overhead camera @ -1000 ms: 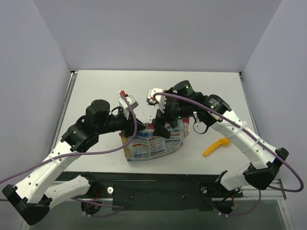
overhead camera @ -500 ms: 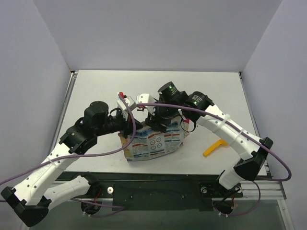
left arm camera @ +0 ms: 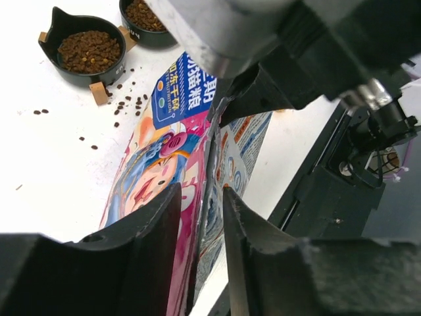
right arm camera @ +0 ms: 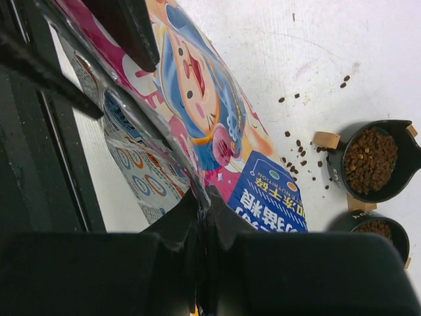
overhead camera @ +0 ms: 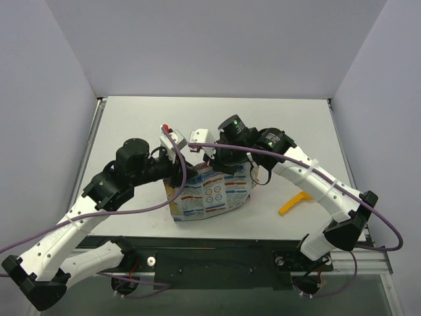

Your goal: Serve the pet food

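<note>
The pet food bag [overhead camera: 214, 195] sits at the middle of the desk [overhead camera: 131, 125], close to its near edge. Its white-and-blue back is turned up toward the overhead camera, and its colourful front faces the far edge. The left gripper [left arm camera: 200, 197] is at the bag's left end, and its jaws are partly open, standing loosely around the magenta-edged rim. The right gripper [right arm camera: 205, 197] meets the same rim farther along, its jaws pressed together and pinching the thin edge.

Beyond the bag's front stand two small black bowls with ear-shaped rims [left arm camera: 92, 74], just beside each other. Both hold brown kibble [left arm camera: 89, 49]. Loose pellets [left arm camera: 128, 102] are scattered on the desk between the bowls and the bag. In the overhead view the right arm hides the bowls. A yellow-orange scoop [overhead camera: 296, 202] lies toward the near right corner, apart from the bag.
</note>
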{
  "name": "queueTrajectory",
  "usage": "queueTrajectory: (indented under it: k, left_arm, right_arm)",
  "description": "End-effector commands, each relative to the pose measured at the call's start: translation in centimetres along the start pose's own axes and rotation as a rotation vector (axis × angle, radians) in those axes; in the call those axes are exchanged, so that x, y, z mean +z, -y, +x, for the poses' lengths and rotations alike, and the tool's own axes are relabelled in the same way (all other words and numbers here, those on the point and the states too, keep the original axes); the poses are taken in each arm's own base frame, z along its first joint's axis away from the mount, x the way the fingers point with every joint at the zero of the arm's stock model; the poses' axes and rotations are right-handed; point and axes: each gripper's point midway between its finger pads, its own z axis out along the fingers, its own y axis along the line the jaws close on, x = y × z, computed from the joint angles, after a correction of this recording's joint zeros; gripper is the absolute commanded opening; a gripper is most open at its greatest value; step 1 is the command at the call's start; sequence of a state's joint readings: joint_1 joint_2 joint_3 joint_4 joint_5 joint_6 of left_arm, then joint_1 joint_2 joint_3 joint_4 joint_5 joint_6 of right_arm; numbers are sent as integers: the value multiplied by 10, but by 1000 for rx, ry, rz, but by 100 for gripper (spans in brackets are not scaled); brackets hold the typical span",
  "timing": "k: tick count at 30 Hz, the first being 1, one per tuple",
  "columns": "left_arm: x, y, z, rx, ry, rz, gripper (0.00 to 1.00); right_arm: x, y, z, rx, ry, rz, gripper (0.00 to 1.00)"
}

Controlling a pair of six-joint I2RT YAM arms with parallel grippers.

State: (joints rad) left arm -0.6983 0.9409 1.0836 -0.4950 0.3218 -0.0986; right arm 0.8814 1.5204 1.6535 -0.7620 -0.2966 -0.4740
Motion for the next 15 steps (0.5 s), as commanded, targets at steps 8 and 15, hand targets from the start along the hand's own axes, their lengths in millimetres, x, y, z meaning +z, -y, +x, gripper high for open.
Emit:
queueTrajectory:
  k: [8, 15]
  left_arm:
    - [24, 0, -23, -18, 84, 19, 51]
    - [24, -1, -1, -9, 58, 4, 38]
  right_arm:
    - [-38, 41, -21, 148, 72, 222, 0]
    - [-46, 62, -6, 244, 88, 415, 0]
